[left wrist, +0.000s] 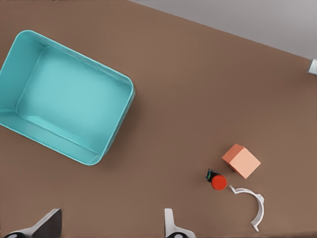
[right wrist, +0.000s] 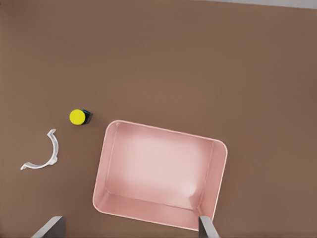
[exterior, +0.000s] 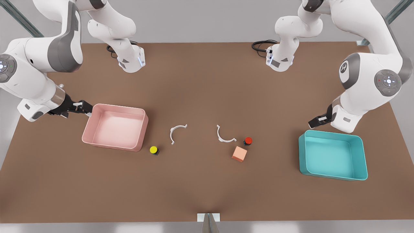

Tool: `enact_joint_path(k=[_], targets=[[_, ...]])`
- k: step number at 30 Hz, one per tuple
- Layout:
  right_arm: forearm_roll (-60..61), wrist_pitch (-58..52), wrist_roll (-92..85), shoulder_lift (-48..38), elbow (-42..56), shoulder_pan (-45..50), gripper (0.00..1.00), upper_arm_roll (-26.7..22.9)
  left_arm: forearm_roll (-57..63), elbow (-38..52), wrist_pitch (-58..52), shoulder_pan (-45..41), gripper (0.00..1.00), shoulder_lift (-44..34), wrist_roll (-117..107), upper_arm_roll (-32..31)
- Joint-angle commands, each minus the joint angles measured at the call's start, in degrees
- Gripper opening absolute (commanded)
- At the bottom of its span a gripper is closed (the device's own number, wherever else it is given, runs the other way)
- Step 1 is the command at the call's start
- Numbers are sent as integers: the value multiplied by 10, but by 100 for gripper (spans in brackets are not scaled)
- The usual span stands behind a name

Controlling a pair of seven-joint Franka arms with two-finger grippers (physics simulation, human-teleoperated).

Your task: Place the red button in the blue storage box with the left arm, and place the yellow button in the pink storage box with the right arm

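The red button (exterior: 248, 140) (left wrist: 218, 181) sits on the brown table, right of centre in the front view, next to an orange-pink cube. Empty, the blue storage box (exterior: 333, 154) (left wrist: 67, 101) lies at the front view's right. My left gripper (exterior: 315, 123) (left wrist: 110, 228) hovers open just behind that box, holding nothing. The yellow button (exterior: 153, 149) (right wrist: 78, 116) rests by the near right corner of the empty pink storage box (exterior: 114, 127) (right wrist: 161, 173). At the pink box's far left corner, my right gripper (exterior: 84, 108) (right wrist: 130, 229) is open and holds nothing.
An orange-pink cube (exterior: 239, 153) (left wrist: 241, 160) lies just in front of the red button. Two white curved clips lie mid-table: one (exterior: 176, 132) (right wrist: 43, 155) nearer the yellow button, the other (exterior: 223, 136) (left wrist: 252, 203) touching distance from the red button.
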Motion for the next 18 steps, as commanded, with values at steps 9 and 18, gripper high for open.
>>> enact_joint_path(k=[9, 18], targets=[[1, 98, 13, 102, 21, 52, 100, 22, -3, -85, 287, -206, 100, 153, 356, -6], [3, 338, 39, 230, -20, 81, 100, 98, -4, -233, 484, -205, 100, 170, 385, -6]])
